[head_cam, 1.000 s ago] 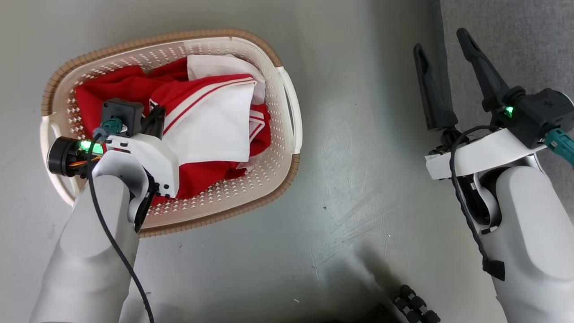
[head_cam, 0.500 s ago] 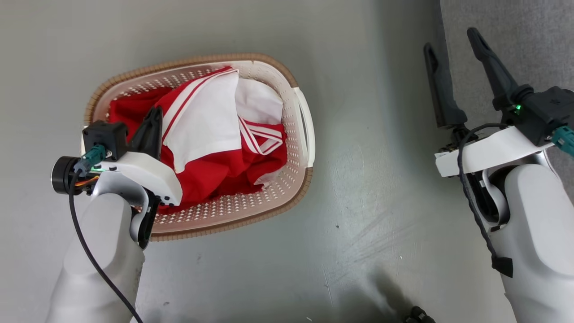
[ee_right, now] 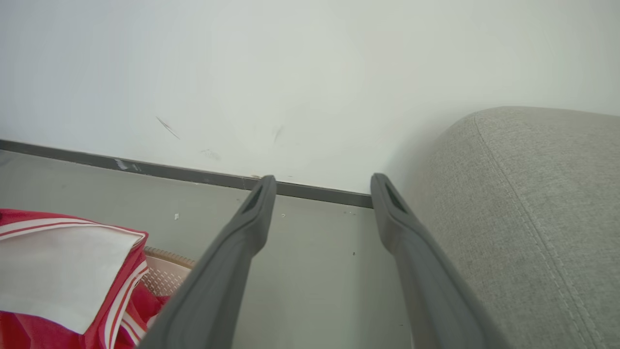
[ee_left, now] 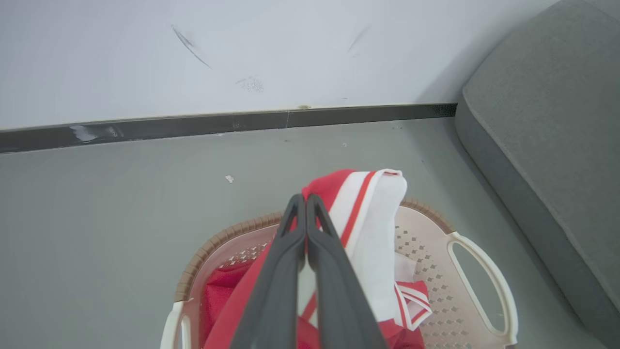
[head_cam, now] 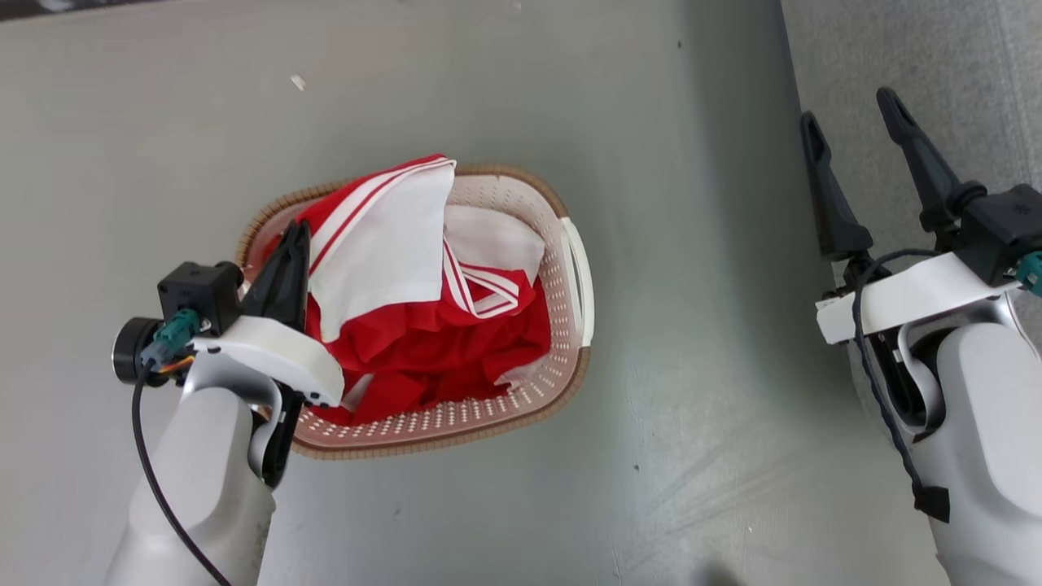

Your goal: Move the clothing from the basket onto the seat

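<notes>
The clothing [head_cam: 440, 342], a red jersey with white sleeves and stripes, lies mostly in the cream basket [head_cam: 440, 443] on the floor. My left gripper [head_cam: 297, 232] is shut on a fold of it, holding a red and white part up above the basket's far rim. In the left wrist view the shut fingers [ee_left: 290, 252] pinch the clothing [ee_left: 373, 218] over the basket [ee_left: 484, 271]. Off to the right my right gripper [head_cam: 847, 110] stands open and empty beside the grey seat [head_cam: 936, 49]. Its wrist view shows the gripper [ee_right: 323, 182] with the seat [ee_right: 523, 203] on its right.
Bare grey floor [head_cam: 692, 407] surrounds the basket. A white wall with a dark baseboard [ee_left: 242, 123] runs behind it. The seat's rounded edge [ee_left: 547, 121] lies to the basket's right, with a strip of floor between them.
My left gripper has risen, pulling the jersey's white sleeve part up above the basket's rim. The head camera has shifted, so the basket sits lower in the picture. The right gripper stays open.
</notes>
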